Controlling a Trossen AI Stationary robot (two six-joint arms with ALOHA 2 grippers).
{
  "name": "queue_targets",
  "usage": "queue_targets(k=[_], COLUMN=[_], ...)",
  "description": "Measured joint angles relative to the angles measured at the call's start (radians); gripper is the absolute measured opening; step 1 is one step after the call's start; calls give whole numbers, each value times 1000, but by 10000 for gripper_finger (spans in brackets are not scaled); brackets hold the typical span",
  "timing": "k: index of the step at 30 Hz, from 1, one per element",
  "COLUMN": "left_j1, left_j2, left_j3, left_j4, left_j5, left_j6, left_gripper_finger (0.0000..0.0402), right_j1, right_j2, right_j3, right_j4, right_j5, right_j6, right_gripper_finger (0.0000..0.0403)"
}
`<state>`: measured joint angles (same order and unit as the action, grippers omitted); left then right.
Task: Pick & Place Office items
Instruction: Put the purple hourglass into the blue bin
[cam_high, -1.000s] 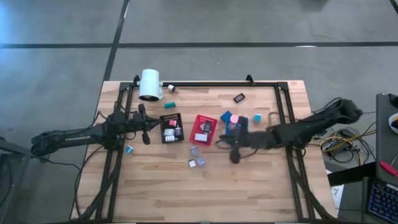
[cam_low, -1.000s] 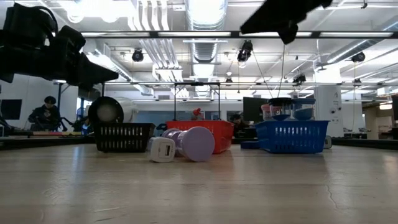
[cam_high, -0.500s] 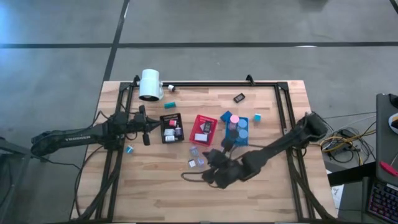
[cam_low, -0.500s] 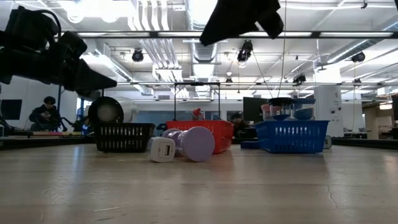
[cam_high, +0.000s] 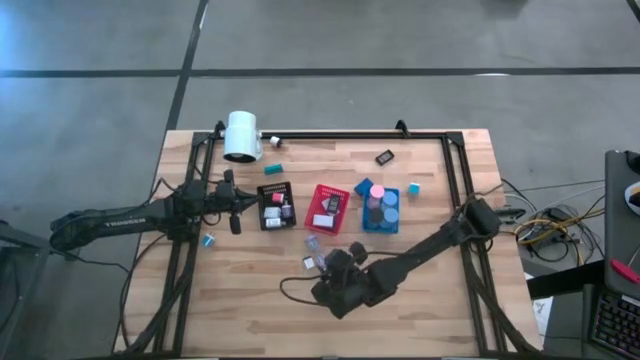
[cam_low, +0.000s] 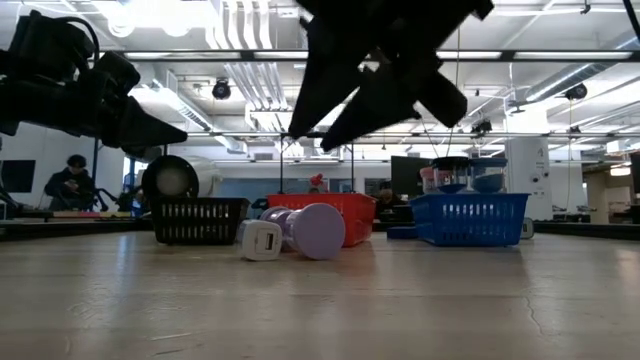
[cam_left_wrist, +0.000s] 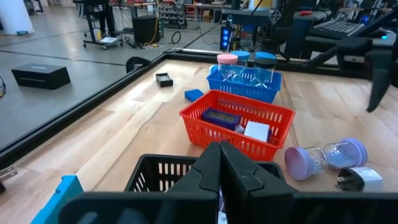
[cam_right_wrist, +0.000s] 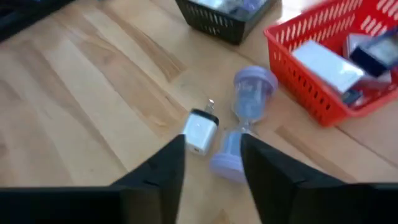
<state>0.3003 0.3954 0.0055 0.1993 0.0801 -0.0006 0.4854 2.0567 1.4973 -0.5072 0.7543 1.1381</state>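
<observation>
Found the right gripper (cam_right_wrist: 211, 149) swung away from the blue plastic mesh tray (cam_high: 366, 224), where it had hung a second ago, and brought over the loose pieces about mid-table on the pale wooden table (cam_high: 430, 310). Noted its fingers parted, after being pressed together until a moment before, with nothing between them. Saw beyond the fingertips the small white plug-in charger block (cam_right_wrist: 200, 132) and, touching or just beside it, the lavender-capped clear hourglass (cam_right_wrist: 245, 118), both lying flat just beside the red plastic mesh tray (cam_right_wrist: 311, 99). Judged this as lining up for a fresh pick, probably of the charger, with descent and closing not yet done. Left the left gripper (cam_left_wrist: 219, 163) waiting, fingers together and empty, above the black plastic mesh tray (cam_left_wrist: 165, 171) toward the table's left edge.
</observation>
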Motion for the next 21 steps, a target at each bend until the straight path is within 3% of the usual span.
queue_targets(k=[5,11,21], left_j1=[0,0,0], left_j2=[0,-1,0], left_j3=[0,0,0], left_j4=[0,1,-3], left_j5=[3,2,2], left_j6=[0,0,-12], left_gripper_finger=[5,5,5], right_j1=[-2,-5,-27], right_j2=[33,90,123], right_j3=[5,3,2], right_j4=[2,-8,-2], right_j5=[-3,3,5], right_j6=[60,145,172], right_gripper_finger=[218,270,288])
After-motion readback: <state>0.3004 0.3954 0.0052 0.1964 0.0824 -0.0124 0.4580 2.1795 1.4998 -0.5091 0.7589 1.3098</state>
